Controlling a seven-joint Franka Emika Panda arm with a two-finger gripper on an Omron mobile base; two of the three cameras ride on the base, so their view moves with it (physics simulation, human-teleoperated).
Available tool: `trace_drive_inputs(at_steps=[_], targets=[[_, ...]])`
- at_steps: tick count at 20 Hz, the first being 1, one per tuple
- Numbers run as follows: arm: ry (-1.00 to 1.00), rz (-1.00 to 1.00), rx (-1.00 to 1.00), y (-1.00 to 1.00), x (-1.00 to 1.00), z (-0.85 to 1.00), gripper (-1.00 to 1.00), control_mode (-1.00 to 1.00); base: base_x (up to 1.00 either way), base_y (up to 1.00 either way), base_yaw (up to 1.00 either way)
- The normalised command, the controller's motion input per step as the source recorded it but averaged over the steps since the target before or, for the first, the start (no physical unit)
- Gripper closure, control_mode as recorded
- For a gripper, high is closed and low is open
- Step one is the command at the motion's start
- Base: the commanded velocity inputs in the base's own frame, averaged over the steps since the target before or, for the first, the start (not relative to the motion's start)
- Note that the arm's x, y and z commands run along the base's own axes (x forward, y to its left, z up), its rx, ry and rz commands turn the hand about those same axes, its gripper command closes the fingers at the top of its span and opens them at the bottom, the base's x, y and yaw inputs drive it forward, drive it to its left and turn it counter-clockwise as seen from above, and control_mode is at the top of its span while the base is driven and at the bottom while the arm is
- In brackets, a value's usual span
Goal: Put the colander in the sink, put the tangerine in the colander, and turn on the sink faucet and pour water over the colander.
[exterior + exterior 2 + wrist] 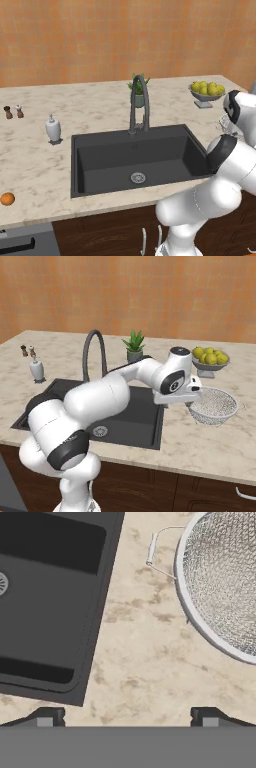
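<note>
The colander (216, 404), a speckled mesh bowl, stands upright on the counter to the right of the sink (135, 412); part of it peeks out behind my arm (224, 123). My gripper (176, 402) hovers open over the bare strip of counter between the sink's right rim and the colander. From the hand view the gripper (127, 719) has its tips wide apart with nothing between them, the colander (220, 587) at upper right and the sink (50, 612) at left. The tangerine (7, 199) lies on the counter's front left. Behind the basin (135, 160) rises the sink faucet (139, 102).
A footed bowl of yellow-green fruit (206, 92) stands behind the colander. A potted plant (138, 86) sits behind the faucet. A white soap dispenser (53, 129) and two small shakers (13, 112) stand left of the sink.
</note>
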Motion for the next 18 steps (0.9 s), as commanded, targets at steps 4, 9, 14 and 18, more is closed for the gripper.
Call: trace_drive_inputs(at_steps=[4, 9, 14, 18], targets=[[0.00, 0.18, -0.02, -0.26, 0.32, -0.13, -1.00, -1.00, 0.00, 0.00, 0.00], [0.00, 0.14, -0.02, -0.20, 0.32, -0.12, -1.00, -1.00, 0.00, 0.00, 0.00], [0.00, 0.07, -0.04, -0.17, 0.30, -0.15, -1.00, -1.00, 0.00, 0.00, 0.00], [0.02, 0.00, -0.04, -0.16, 0.28, -0.22, -1.00, -1.00, 0.00, 0.00, 0.00]])
